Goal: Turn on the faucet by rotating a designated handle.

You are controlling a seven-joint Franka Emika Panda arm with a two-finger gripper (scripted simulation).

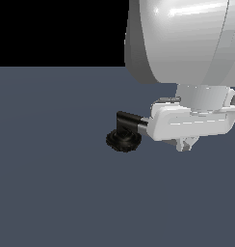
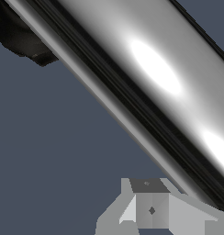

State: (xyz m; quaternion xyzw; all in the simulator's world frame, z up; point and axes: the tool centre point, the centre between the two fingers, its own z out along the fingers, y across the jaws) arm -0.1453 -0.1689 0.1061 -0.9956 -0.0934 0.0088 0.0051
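Observation:
The faucet's black ribbed base (image 1: 123,141) sits on the dark floor, with its black elbow (image 1: 129,119) above it. Only a short chrome stub of the handle (image 1: 143,127) shows before it runs behind the white hand. In the wrist view the handle (image 2: 146,78) fills the picture as a big shiny bar, lying against the hand rather than between the fingers. The black base (image 2: 19,34) shows at one corner. My gripper (image 1: 187,144) (image 2: 150,211) points down, its fingers look pressed together with nothing in them.
The large white arm link (image 1: 182,38) hangs above the hand. Dark blue-grey floor (image 1: 52,183) spreads around the faucet.

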